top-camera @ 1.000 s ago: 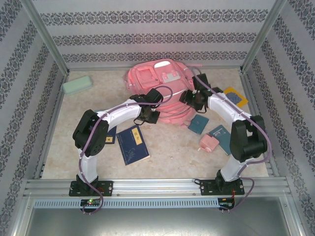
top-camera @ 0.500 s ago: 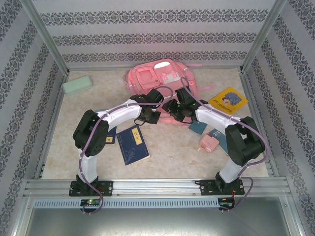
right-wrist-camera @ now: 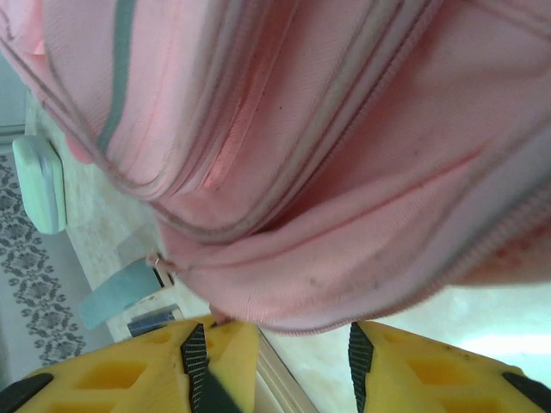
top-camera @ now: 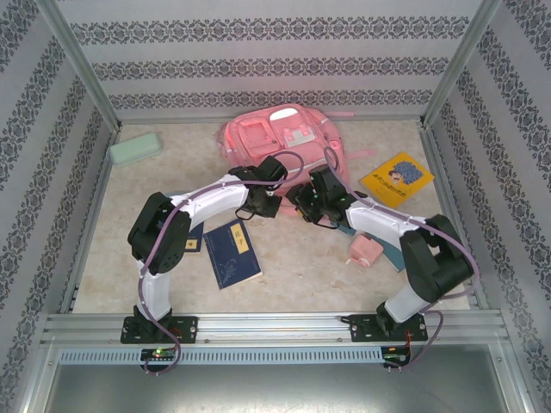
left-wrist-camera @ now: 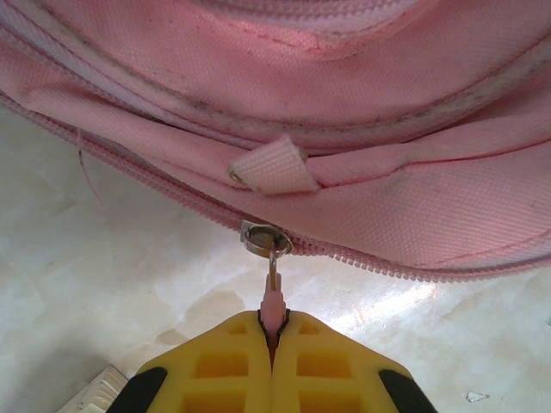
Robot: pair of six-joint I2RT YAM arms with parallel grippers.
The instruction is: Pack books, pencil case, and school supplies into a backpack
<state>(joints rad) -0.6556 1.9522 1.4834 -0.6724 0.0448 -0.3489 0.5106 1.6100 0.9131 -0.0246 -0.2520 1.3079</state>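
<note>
- We record one change. The right gripper [top-camera: 301,202] was at the right flank of the backpack [top-camera: 277,136] a second ago. It now stands at the backpack's near edge, just beside the left gripper [top-camera: 261,206], and its jaws have narrowed somewhat on the way.
- In the right wrist view those jaws stand partly apart with nothing held. The backpack's lower seam bulges just ahead of the gap.
- The move uncovers the yellow book [top-camera: 398,176], which lies flat on the table [top-camera: 301,275] to the right of the backpack.
- The left gripper is unchanged. Its fingers [left-wrist-camera: 224,370] are pressed together on the pink zipper pull [left-wrist-camera: 272,303], with the slider [left-wrist-camera: 265,239] just beyond.
- We judge that the arms are pairing up to open the zip, one to steady the fabric and the other to draw the pull. Packing itself is not yet begun.
- Container, backpack: it lies at the far middle of the table. The stretch of zip to the right of the slider looks open. We see none of the task's items in it, though the interior is hidden from us.
- Container, pencil case [top-camera: 134,151]: it sits at the far left, well apart from the backpack, and is closed. We cannot tell its contents.
- Also outside the backpack: a navy book [top-camera: 232,254] near the left arm and the pink block [top-camera: 365,249] beside the right arm.
</note>
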